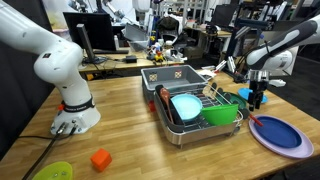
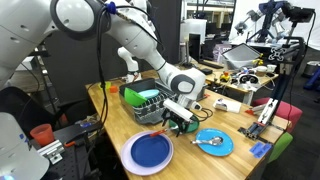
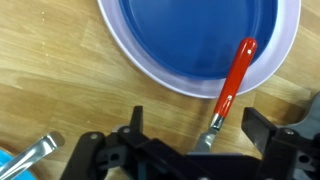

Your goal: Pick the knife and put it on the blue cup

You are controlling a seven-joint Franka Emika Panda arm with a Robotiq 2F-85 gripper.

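The knife (image 3: pixel 232 82) has a red-orange handle and a short metal blade. Its handle end rests on the rim of the blue-purple plate (image 3: pixel 190 35) and its blade lies on the wooden table. My gripper (image 3: pixel 198 132) is open and empty, with one finger on each side of the blade. In both exterior views the gripper (image 1: pixel 258 100) (image 2: pixel 180 120) hangs low beside the plate (image 1: pixel 282 135) (image 2: pixel 150 153). A small blue thing (image 2: pixel 258 150) at the table edge may be the blue cup; I cannot tell for sure.
A light-blue dish (image 2: pixel 215 143) with a metal spoon lies next to the gripper. A dish rack (image 1: pixel 172 125) holds a turquoise bowl (image 1: pixel 186 104) and a green bowl (image 1: pixel 222 113). An orange cube (image 1: pixel 100 158) sits near the front edge.
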